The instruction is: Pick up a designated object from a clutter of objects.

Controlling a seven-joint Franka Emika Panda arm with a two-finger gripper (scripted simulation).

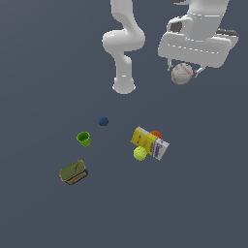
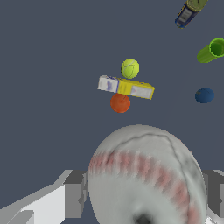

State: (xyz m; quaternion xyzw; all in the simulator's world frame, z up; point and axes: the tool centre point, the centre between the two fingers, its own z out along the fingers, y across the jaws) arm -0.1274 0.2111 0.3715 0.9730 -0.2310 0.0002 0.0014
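Right up close in the wrist view we have the small white baseball with thin red stitching (image 2: 146, 175) filling the lower part of the picture, and the grey fingers (image 2: 74, 192) sit hard against its flanks on either side. So the gripper (image 1: 183, 73) has its jaws pinching the ball between them, and that squeeze across the middle is, we judge, what keeps a round, smooth thing from rolling out.

In the exterior view the ball hangs under the white hand, well above the dark grey bench (image 1: 38, 72) and clear of everything on it. We read the pick as essentially made: the designated object is up and out of the clutter.

Looking down past the ball, we see the round orange ball (image 2: 120, 103) touching the flat white-yellow-purple box (image 2: 126, 87), with the fuzzy yellow-green tennis ball (image 2: 130, 68) just beside the box on its other side. Further off lie the dark blue ball (image 2: 204, 95), the green plastic cup (image 2: 211, 50) standing upright, and the olive flat tin (image 2: 188, 12) at the edge.

The white arm (image 1: 123, 43) rises from its base, bends over high, and carries the wrist out to the exterior view's right, hand pointing down.
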